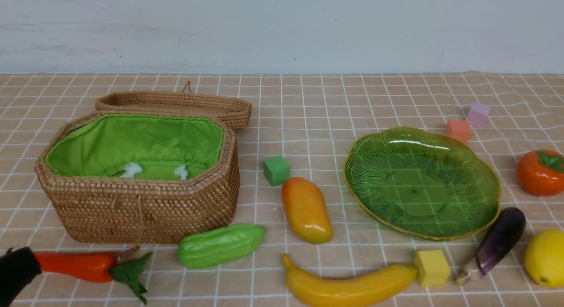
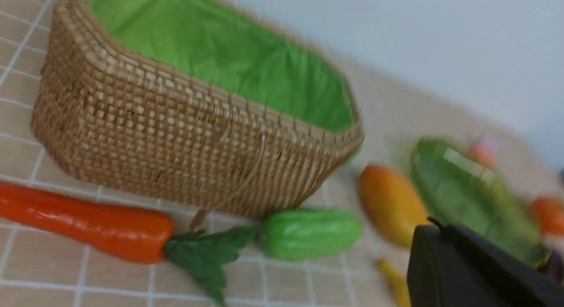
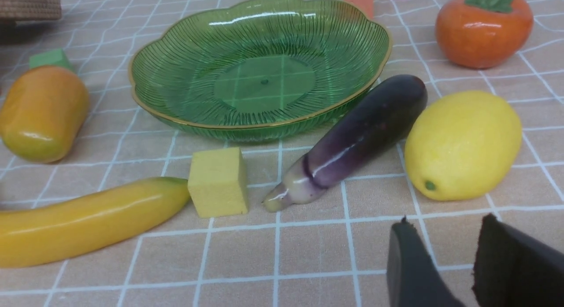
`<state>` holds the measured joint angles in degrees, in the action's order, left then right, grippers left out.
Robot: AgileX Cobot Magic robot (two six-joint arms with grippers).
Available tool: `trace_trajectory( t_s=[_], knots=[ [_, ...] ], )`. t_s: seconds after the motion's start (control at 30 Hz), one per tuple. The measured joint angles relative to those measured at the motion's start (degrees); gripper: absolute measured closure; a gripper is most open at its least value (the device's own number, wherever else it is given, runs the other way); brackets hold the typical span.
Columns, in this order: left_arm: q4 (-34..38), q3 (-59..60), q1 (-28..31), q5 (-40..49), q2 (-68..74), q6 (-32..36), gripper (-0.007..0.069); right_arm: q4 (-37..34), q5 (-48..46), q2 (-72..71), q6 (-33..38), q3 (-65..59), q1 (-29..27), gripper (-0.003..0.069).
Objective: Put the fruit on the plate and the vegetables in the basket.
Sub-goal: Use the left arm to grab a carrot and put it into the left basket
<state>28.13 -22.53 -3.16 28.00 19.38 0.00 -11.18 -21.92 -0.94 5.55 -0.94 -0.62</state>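
Note:
The open wicker basket [image 1: 145,210] with green lining stands at the left, the green glass plate [image 1: 423,183] at the right. Neither holds anything. On the cloth lie the mango [image 1: 306,210], banana [image 1: 348,287], lemon [image 1: 546,257], persimmon [image 1: 539,172], eggplant [image 1: 495,243], green gourd [image 1: 220,245] and red carrot [image 1: 75,266]. My left gripper [image 1: 15,271] shows at the lower left corner, beside the carrot's tip; its fingers [image 2: 436,230] are pressed together with nothing between them. My right gripper [image 3: 445,227] hangs open over bare cloth just short of the lemon [image 3: 462,144] and eggplant [image 3: 352,139].
The basket's lid [image 1: 176,104] lies folded back behind it. Small foam cubes dot the cloth: green [image 1: 276,170] by the mango, yellow [image 1: 432,267] between banana and eggplant, orange [image 1: 458,130] and lilac [image 1: 478,114] behind the plate. A pale wall closes the back.

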Motion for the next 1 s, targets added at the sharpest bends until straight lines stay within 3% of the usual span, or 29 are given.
trace_trajectory(
  t_s=[0.27,0.43,0.5,0.63,0.77,0.87,1.0],
  knots=[
    [-1.4,-9.9,0.0,12.3,15.5,11.2,0.0638,-0.5,0.5,0.0,-0.3,0.0,0.0,0.0416],
    [-1.5,-12.8,0.0,16.0,22.2,22.2,0.0638,-14.9,4.6,0.0,-8.2,-0.5,0.0,0.0416],
    [-1.3,-12.9,0.0,16.0,25.2,28.6,0.0638,-25.1,8.6,0.0,-11.8,-0.5,0.0,0.0416],
    [-0.4,-12.9,0.0,15.5,31.2,39.8,0.0638,-34.6,11.6,0.0,-12.4,-0.1,0.4,0.0427],
    [0.2,-13.0,0.0,14.8,37.9,53.6,0.0615,-36.6,-4.4,0.9,-1.7,9.6,3.8,0.0480],
    [-0.8,-13.0,0.0,13.1,42.5,61.5,0.0535,-35.7,-17.7,5.1,6.8,19.8,6.2,0.0517],
    [-6.8,-13.0,0.0,8.8,48.4,68.4,0.0293,-31.4,-36.9,13.2,17.5,34.3,8.4,0.0547]
  ],
)
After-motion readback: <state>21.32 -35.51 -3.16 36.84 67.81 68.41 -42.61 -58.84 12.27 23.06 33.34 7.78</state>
